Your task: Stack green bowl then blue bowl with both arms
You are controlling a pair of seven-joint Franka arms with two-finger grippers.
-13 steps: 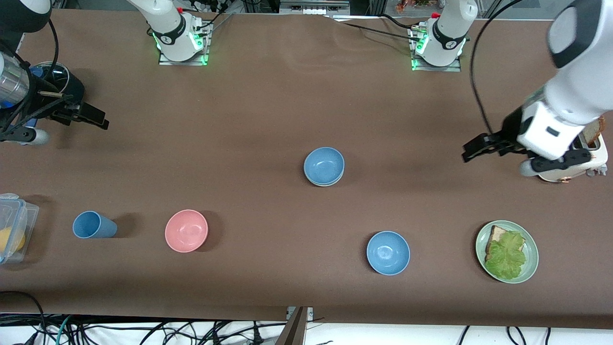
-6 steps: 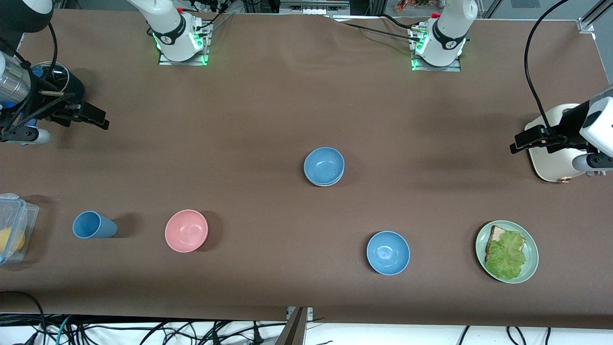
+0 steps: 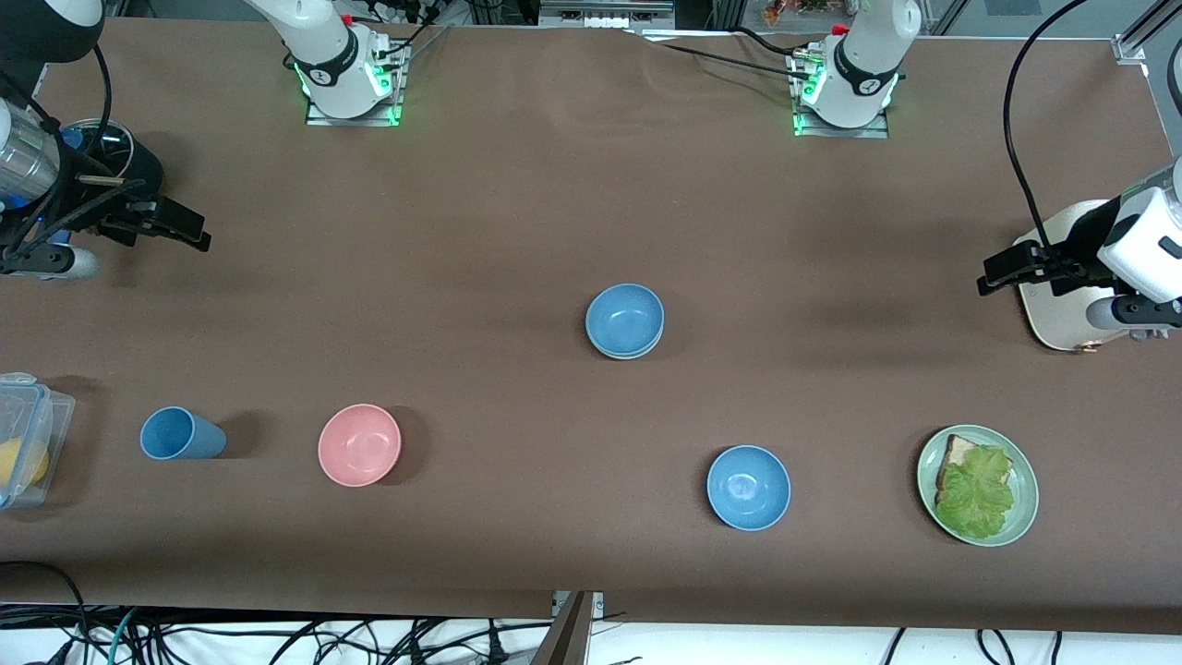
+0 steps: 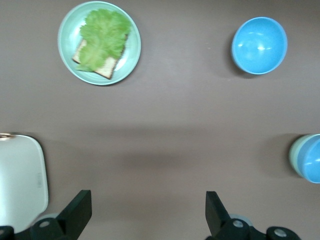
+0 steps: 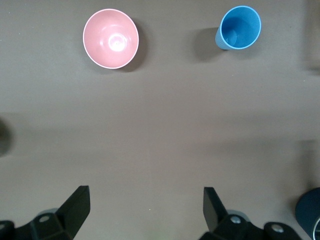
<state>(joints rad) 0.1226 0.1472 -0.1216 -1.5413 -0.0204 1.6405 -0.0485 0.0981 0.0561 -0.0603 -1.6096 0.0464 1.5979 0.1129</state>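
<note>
A blue bowl [image 3: 625,317] sits nested in the green bowl [image 4: 295,155] at the table's middle; only the green rim shows under it. A second blue bowl [image 3: 748,487] stands alone, nearer the front camera. My left gripper [image 3: 999,269] hangs open and empty over the table beside a white toaster [image 3: 1062,309], well apart from both bowls. In the left wrist view its fingers [image 4: 80,212] frame bare cloth. My right gripper [image 3: 180,228] waits open and empty over the right arm's end of the table, with only cloth between its fingers [image 5: 75,207].
A pink bowl [image 3: 359,444] and a blue cup [image 3: 180,434] stand toward the right arm's end. A green plate [image 3: 1023,513] with bread and lettuce lies toward the left arm's end. A clear lidded box [image 3: 28,434] sits at the table's edge.
The left arm has drawn back toward its own end of the table, uncovering the toaster, its gripper still open. The right arm and all bowls have stayed put.
</note>
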